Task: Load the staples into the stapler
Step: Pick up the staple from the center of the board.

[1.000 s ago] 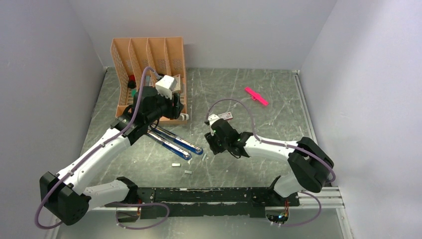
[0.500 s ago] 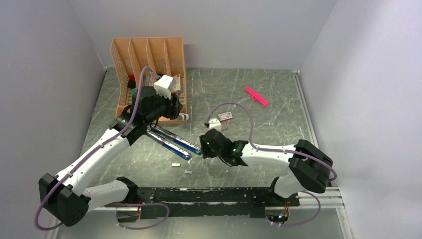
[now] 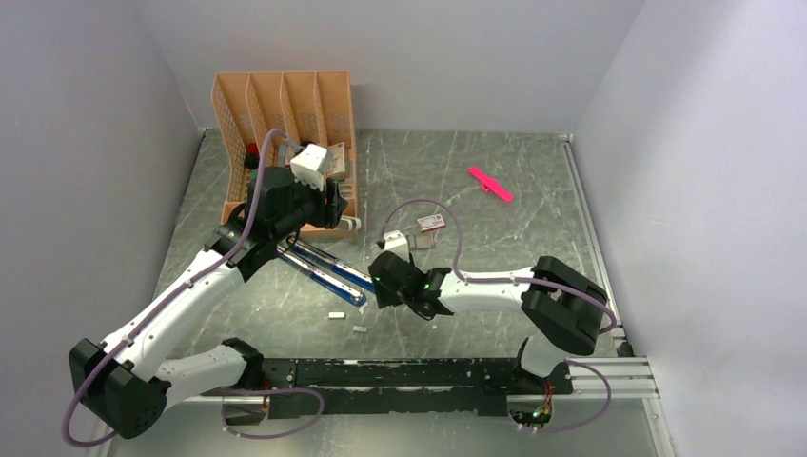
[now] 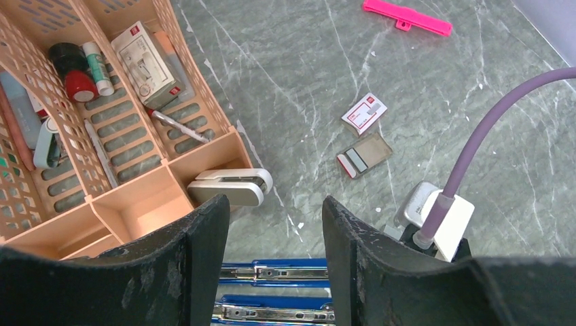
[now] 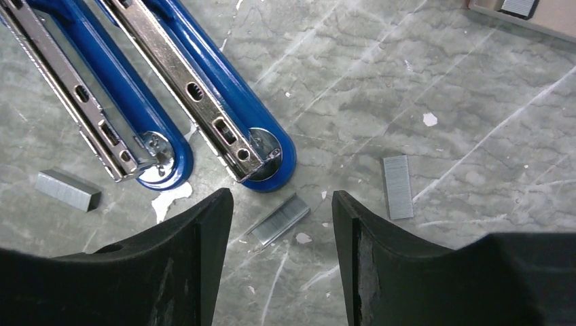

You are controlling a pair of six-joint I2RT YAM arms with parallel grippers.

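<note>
Two blue staplers lie opened side by side, each with its own metal channel. Loose strips of staples lie on the table near their front ends: one (image 5: 280, 219) just past one tip, another (image 5: 397, 186) to the right, a third (image 5: 68, 189) to the left. My right gripper (image 5: 280, 204) hangs open over the middle strip, touching nothing. My left gripper (image 4: 275, 207) is open and empty above the staplers' rear parts (image 4: 292, 272). The pink-and-white staple box (image 4: 365, 113) and its inner tray (image 4: 365, 155) lie apart behind.
An orange desk organizer (image 3: 228, 114) with pens and a box stands at the back left, a small white stapler (image 4: 227, 187) at its foot. A bright pink plastic stick (image 3: 490, 184) lies at the back right. Walls close in on three sides.
My right arm has moved left and nearer to the staplers' front ends, and its jaws have widened. The left arm has barely moved.
</note>
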